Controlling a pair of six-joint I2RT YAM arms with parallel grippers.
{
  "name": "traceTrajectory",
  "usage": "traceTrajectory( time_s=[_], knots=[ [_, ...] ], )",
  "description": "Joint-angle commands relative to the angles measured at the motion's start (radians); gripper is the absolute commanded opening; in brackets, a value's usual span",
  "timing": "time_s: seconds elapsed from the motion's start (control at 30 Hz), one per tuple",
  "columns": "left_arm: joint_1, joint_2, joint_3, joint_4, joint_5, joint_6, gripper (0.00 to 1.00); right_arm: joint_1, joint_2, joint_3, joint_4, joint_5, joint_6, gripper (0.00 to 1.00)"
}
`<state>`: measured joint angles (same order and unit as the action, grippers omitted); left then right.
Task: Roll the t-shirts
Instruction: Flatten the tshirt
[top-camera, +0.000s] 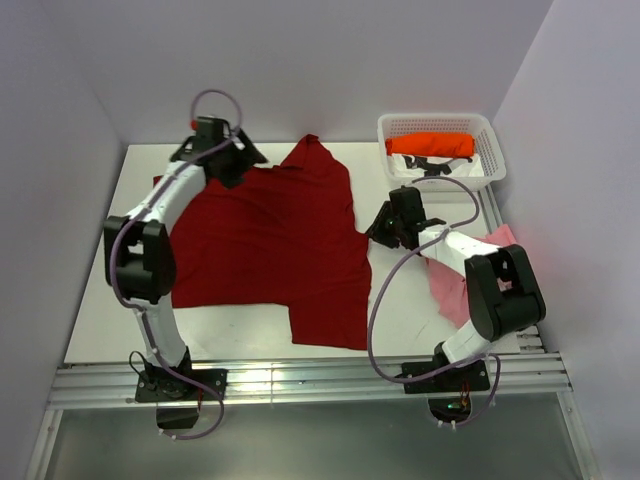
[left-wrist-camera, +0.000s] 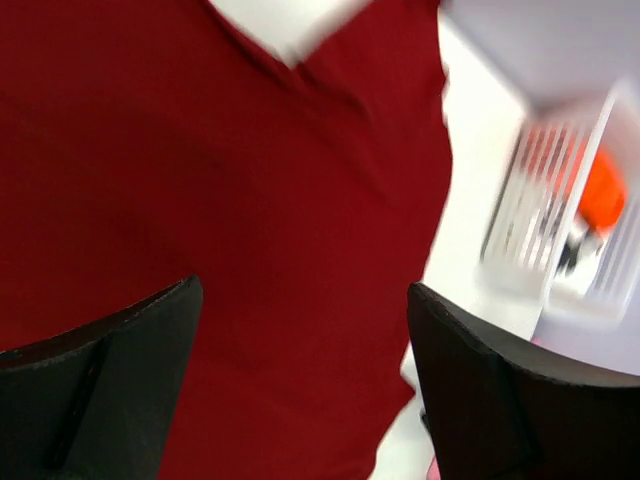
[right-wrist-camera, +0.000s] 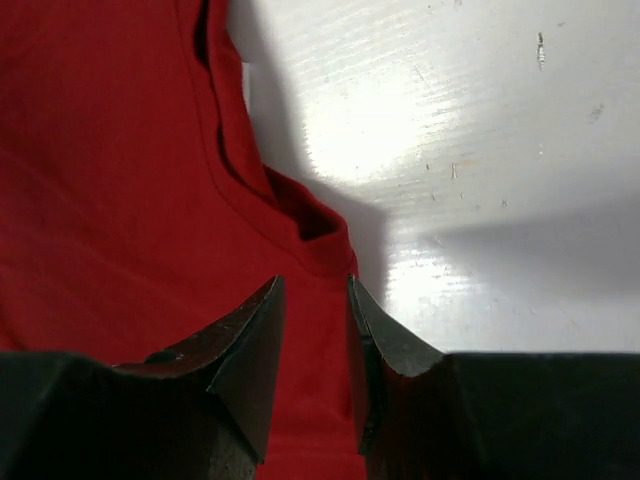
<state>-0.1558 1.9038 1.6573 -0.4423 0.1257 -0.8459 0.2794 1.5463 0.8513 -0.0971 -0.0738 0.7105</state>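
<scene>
One dark red t-shirt (top-camera: 270, 250) lies flat on the desk (top-camera: 420, 325), probably limp and light, best pinched at its hem edge; left pincer (left-wrist-camera: 305, 292) gapes wide, right pincer (right-wrist-camera: 313, 283) slightly parted, both empty.

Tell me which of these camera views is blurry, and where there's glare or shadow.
Left wrist view: smeared, the white basket and orange shirt streaked, the dark red shirt soft. Right wrist view: sharp, with bright glare on the table and a dark shadow beside the shirt's edge. Top view: clear and even, with slight glare at the table's near edge.
</scene>
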Motion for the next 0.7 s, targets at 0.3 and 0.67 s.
traceTrajectory(
  time_s=[0.3, 0.67],
  knots=[
    [-0.241, 0.185, 0.041, 0.013, 0.046, -0.004, 0.87, -0.003, 0.130, 0.072, 0.094, 0.003, 0.012, 0.33],
    [-0.264, 0.230, 0.016, 0.045, 0.120, -0.016, 0.87, 0.107, 0.057, 0.061, 0.050, 0.072, -0.013, 0.00]
  ],
)
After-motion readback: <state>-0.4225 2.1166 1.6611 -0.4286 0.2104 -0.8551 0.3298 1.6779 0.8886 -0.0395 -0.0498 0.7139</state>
